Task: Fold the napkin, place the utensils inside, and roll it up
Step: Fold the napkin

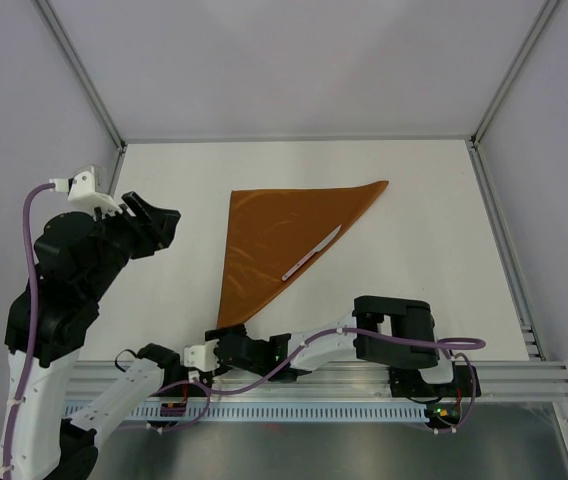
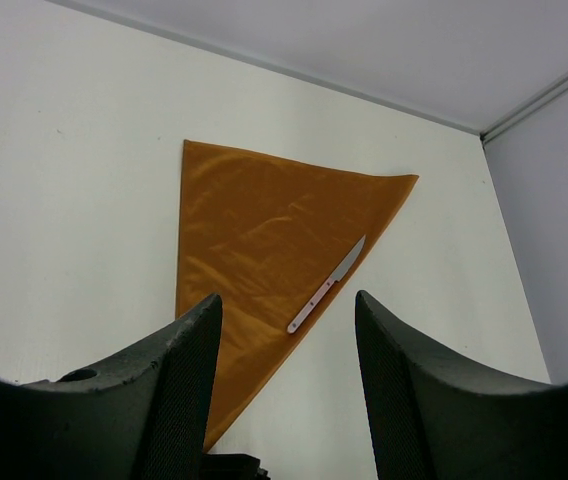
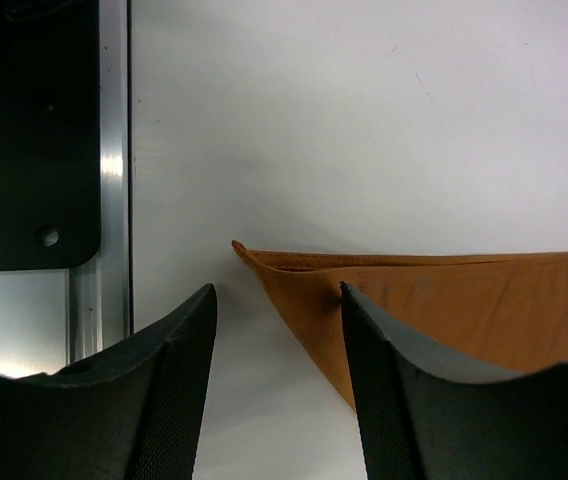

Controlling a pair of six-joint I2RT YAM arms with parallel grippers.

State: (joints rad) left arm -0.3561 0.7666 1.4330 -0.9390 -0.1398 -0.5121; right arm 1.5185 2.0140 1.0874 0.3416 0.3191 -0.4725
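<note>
The rust-brown napkin lies folded into a triangle on the white table, one point toward the near edge. A slim silvery knife lies along its diagonal edge. My left gripper is open and empty, raised left of the napkin; its wrist view shows the napkin and knife well ahead. My right gripper is open, low at the napkin's near corner. Its right finger is over the cloth and its left finger is over bare table.
An aluminium rail runs along the near table edge, close beside my right gripper in the right wrist view. Grey enclosure walls and frame posts bound the table at the back and both sides.
</note>
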